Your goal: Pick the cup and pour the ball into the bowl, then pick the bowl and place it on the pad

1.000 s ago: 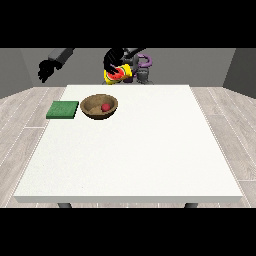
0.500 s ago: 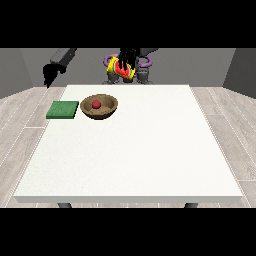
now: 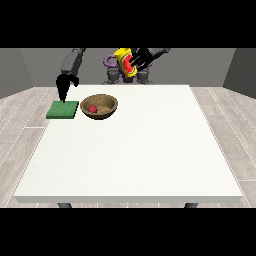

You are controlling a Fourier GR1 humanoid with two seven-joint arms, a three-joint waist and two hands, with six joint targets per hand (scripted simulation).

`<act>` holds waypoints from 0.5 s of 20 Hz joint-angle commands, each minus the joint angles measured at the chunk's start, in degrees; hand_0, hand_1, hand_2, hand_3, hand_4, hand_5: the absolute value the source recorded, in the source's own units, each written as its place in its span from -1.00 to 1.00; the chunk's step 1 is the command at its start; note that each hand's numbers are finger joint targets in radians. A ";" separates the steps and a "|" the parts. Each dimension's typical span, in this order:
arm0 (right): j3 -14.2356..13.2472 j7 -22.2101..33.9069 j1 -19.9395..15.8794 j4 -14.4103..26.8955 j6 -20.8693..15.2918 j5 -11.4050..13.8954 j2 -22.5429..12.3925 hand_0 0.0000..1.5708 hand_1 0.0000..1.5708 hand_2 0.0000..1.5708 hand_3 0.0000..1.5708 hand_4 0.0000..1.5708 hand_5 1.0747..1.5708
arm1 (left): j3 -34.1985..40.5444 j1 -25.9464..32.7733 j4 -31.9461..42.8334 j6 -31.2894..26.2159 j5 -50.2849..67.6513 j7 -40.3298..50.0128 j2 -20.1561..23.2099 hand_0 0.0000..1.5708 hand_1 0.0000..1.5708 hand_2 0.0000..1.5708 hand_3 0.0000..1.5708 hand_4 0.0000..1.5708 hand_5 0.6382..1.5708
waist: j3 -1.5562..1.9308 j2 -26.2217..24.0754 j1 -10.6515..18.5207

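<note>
A wooden bowl (image 3: 100, 106) stands on the white table (image 3: 135, 150) near its far left, with a red ball (image 3: 92, 108) inside it. A green pad (image 3: 63, 110) lies flat just left of the bowl. The hand at the view's right (image 3: 141, 58) is raised above the table's far edge, its fingers curled round a yellow and red cup (image 3: 125, 62) that is tilted. The hand at the view's left (image 3: 63, 86) hangs just above the pad, fingers pointing down, holding nothing.
The robot's body (image 3: 125, 75) stands behind the table's far edge. Grey wood floor surrounds the table on all sides.
The hand at the view's left has swung in and down from high at the far left to just over the pad. The hand with the cup has risen and drawn back towards the right.
</note>
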 commanded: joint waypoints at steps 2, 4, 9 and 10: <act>1.35 4.85 -4.32 -2.44 -3.76 -0.18 3.10 -1.00 -1.00 -1.00 -1.00 -0.27 1.00 | 1.78 10.39 -5.10 0.38 18.05 -9.26 -0.02 -1.00 -1.00 -1.00 -1.00 -0.21 0.99 | -0.11 3.62 -1.26; 1.60 4.69 -2.55 -2.57 -2.85 -0.79 4.56 -1.00 -1.00 -1.00 -1.00 -0.59 1.00 | 1.46 13.75 -5.27 -2.87 23.07 -10.43 -0.02 -1.00 -1.00 -1.00 -1.00 -1.00 -0.74 | 0.08 3.49 -2.57; 5.32 5.84 -0.16 -6.17 -9.25 2.00 9.79 -1.00 -1.00 -1.00 -1.00 -1.00 1.00 | 6.41 19.88 -1.72 -10.09 29.05 -21.38 0.86 -1.00 -1.00 -1.00 -1.00 -1.00 -0.81 | 0.23 0.45 -2.14; 5.88 7.51 1.85 -6.80 -8.53 1.66 10.12 -1.00 -1.00 -1.00 -1.00 -1.00 1.00 | 8.29 21.34 -1.17 -12.07 30.40 -22.34 2.95 -1.00 -1.00 -1.00 -1.00 -1.00 -0.81 | 0.24 -1.89 -2.80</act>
